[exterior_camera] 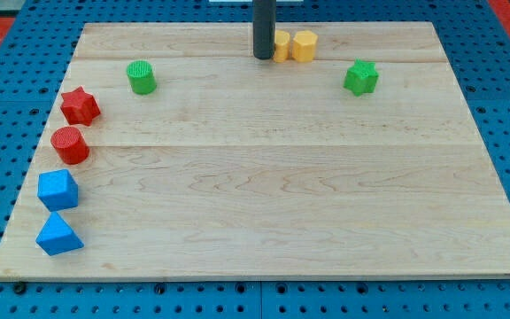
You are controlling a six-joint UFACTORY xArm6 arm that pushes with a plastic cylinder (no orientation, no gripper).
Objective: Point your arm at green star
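The green star [360, 77] lies near the view's top right on the wooden board [264, 204]. My tip [263, 57] rests on the board near the top centre, well to the left of the green star. It stands right beside a yellow block [281, 46] that it partly hides; a second yellow block, a hexagon [305, 45], sits just to the right of that one.
A green cylinder [141, 77] is at the top left. Down the left edge lie a red star [80, 106], a red cylinder [69, 144], a blue cube [57, 189] and a blue triangular block [58, 235]. Blue pegboard surrounds the board.
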